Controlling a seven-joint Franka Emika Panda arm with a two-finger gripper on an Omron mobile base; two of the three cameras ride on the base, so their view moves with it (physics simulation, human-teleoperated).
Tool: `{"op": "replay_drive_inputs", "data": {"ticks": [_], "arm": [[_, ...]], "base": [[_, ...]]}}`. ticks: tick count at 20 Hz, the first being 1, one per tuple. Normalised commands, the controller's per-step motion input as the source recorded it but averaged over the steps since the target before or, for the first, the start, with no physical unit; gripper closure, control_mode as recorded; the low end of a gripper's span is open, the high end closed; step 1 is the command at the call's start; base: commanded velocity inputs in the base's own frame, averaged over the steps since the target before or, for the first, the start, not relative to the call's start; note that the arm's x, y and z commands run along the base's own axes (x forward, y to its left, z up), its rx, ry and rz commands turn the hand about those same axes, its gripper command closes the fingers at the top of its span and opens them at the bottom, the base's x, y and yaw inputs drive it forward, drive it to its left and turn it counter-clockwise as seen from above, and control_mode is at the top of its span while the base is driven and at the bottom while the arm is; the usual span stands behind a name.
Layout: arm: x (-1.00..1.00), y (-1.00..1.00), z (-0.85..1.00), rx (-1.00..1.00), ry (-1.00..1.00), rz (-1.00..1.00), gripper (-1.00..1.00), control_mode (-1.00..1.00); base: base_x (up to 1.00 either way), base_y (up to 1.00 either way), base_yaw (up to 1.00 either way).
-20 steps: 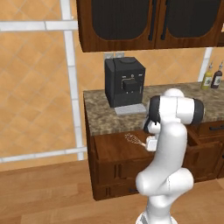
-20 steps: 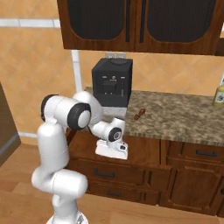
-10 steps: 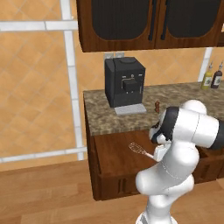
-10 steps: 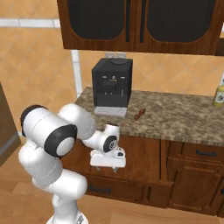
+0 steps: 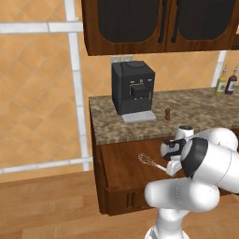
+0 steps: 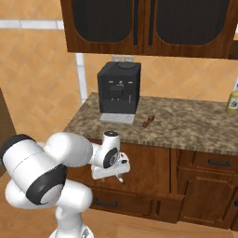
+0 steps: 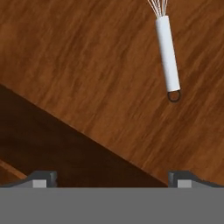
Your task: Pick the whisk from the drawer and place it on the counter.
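Observation:
The whisk lies flat on the wood bottom of the open drawer, its silvery wire head to the left and its pale handle toward my hand. In the hand view the white handle runs down from the top right and ends in a small ring, with the drawer bottom around it. My gripper hangs open above the drawer, its fingertips wide apart, and the whisk is ahead of it and off to the right side. My gripper points down into the drawer. The granite counter runs behind.
A black coffee machine stands on the counter with a small brown object to its right and bottles at the far end. Dark wall cabinets hang overhead. Narrow drawers with bar handles sit to the right.
The arm has folded down and forward, bringing the hand lower over the open drawer. The whisk has moved toward me with the drawer, which is open further.

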Motion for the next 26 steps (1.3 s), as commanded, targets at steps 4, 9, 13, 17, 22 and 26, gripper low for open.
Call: {"op": "replay_drive_inputs", "data": {"ticks": [4,9,13,17,22,26], "arm": [[0.54,0.00,0.00,0.07,0.00,0.02,-1.00,-1.00],[0.71,0.00,0.00,0.10,0.01,0.00,-1.00,-1.00],[0.18,0.00,0.01,0.06,0.00,-0.01,-1.00,-1.00],[0.04,0.01,0.38,0.03,0.00,-0.05,-1.00,-1.00],[0.55,0.19,0.07,0.01,0.02,-0.08,-1.00,-1.00],[0.57,0.10,-0.30,0.00,0.04,-0.04,-1.00,-1.00]], "base": [[0.00,0.00,0.00],[0.00,0.00,0.00],[0.00,0.00,0.00],[0.00,0.00,0.00],[0.00,0.00,0.00],[0.00,0.00,0.00]]}}
